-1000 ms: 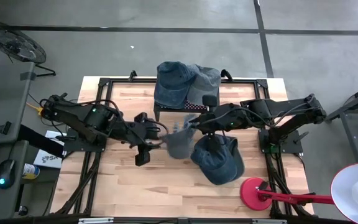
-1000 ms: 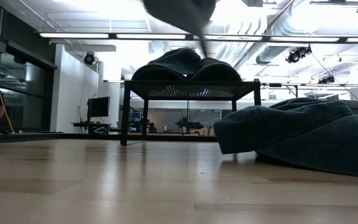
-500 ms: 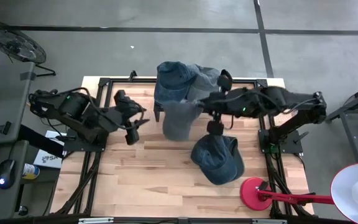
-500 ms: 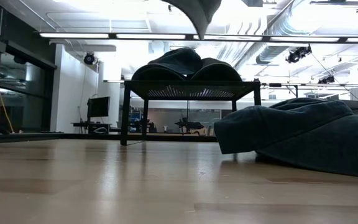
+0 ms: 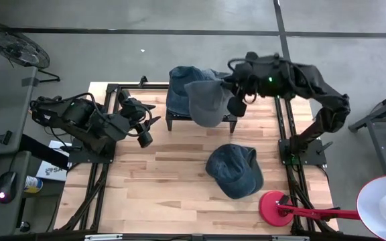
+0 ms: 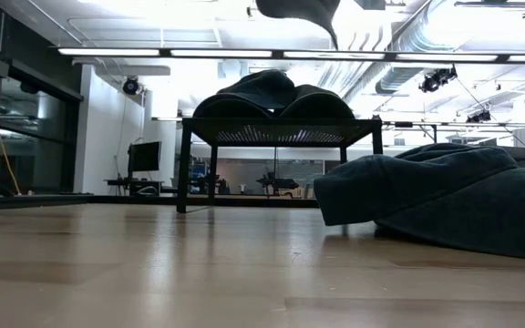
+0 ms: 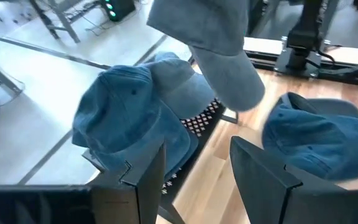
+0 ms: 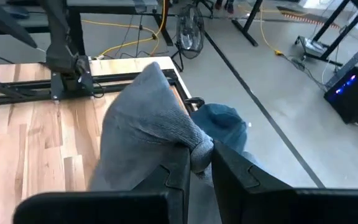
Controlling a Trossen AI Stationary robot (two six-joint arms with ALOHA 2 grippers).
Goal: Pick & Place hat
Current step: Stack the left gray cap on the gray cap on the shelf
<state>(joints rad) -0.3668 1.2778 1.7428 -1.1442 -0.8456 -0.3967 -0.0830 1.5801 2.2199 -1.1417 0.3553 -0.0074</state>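
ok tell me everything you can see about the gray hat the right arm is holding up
The gray hat is a soft, faded cloth cap, paler than the blue denim ones. The right gripper is shut on a bunched fold of it, so it hangs limp in the air with its brim drooping. In the high view it hangs over the black rack at the table's far edge, above the blue hats piled there. Nothing but the gripper touches it.

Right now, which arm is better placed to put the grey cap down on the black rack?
The right. Its hand is shut on the grey fabric cap, which hangs over the small black mesh rack where blue denim caps lie. The left hand is open, empty and off to the side.
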